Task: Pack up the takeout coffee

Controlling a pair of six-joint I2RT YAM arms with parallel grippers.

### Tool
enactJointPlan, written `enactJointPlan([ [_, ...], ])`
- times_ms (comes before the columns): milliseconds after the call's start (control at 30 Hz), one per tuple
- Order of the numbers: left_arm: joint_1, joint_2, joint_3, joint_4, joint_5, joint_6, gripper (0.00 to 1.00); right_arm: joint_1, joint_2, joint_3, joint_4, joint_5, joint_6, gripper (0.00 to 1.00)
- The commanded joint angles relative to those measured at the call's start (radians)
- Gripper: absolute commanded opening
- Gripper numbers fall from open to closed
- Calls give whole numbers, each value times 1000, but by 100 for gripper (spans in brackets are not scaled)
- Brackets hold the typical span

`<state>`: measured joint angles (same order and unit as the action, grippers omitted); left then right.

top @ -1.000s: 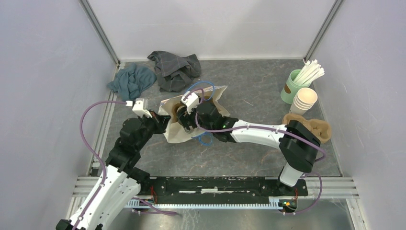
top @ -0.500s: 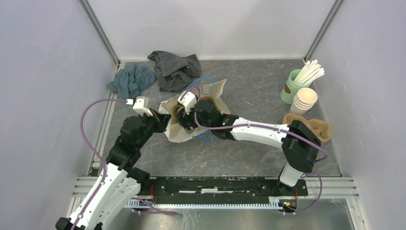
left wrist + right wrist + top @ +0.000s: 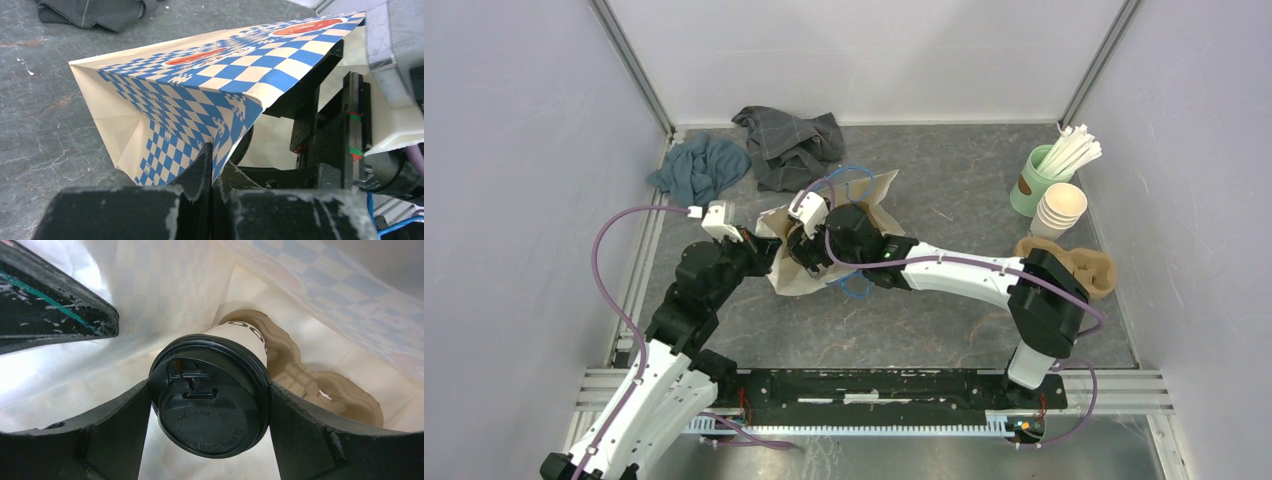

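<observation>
Takeout coffee (image 3: 210, 390) sits down inside the blue-checkered paper bag (image 3: 210, 85), squeezed between the right gripper (image 3: 210, 410) fingers, with a pulp cup carrier (image 3: 300, 375) at its 2 o'clock. Left gripper (image 3: 212, 167) is pinched tight on the bag's edge.

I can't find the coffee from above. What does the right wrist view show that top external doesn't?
Right wrist only: the takeout coffee clamped in the right gripper inside the paper bag, near a cardboard carrier. Top external only: the straw cup, stacked cups, two cloths, and the left gripper at the bag's edge. Both: the bag.
</observation>
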<state>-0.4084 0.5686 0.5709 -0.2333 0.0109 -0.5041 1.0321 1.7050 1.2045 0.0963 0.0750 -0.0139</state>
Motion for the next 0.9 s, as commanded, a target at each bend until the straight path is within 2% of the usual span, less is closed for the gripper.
enactJointPlan([
  [0, -3, -6, 16, 29, 17, -34, 2, -1, 37, 57, 36, 11, -19, 52],
  [467, -3, -18, 21, 10, 15, -26, 2, -22, 40, 44, 4, 103, -23, 51],
  [867, -3, -12, 21, 14, 28, -28, 2, -33, 92, 82, -6, 23, -17, 50],
])
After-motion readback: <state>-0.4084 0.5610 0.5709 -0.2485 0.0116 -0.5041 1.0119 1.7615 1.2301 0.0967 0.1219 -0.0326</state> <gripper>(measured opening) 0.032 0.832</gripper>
